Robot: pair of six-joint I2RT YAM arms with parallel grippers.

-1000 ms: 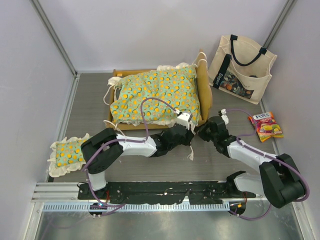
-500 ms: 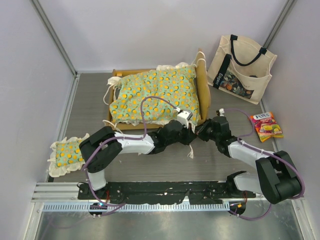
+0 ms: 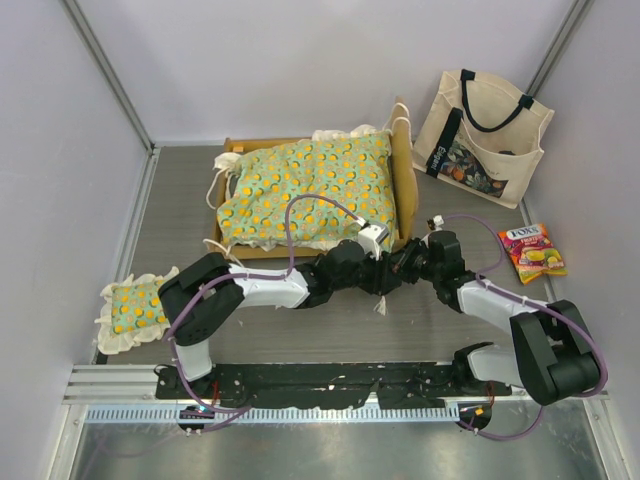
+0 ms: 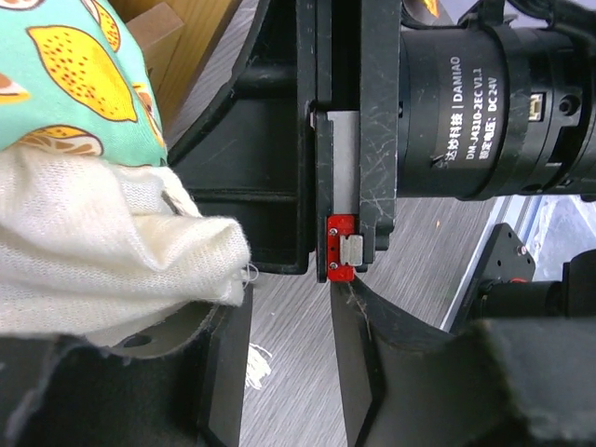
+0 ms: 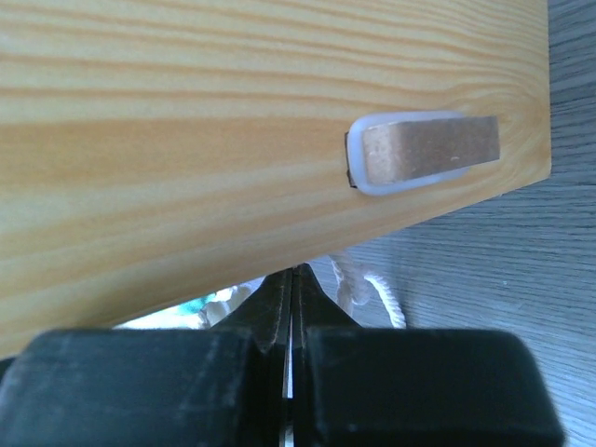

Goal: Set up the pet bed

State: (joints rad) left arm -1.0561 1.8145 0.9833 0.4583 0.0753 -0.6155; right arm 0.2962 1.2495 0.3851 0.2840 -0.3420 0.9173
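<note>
A pet bed [image 3: 250, 251] sits mid-table [image 3: 180, 210] toward the back, with a mattress [image 3: 310, 190] lying on it (headboard [image 3: 405, 190] at the right end). A tote bag [image 3: 485, 135] stands to its right, a snack packet [image 3: 532, 252] lies in front of the bag, and a pillow [image 3: 135, 308] lies at the front left.

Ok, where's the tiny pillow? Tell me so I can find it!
Find the wooden pet bed at the back of the grey table, then look to the near left corner. The small pillow lies flat there alone. It has the same green fruit print and cream ruffle as the mattress cushion, but is far smaller and off the bed.
</note>
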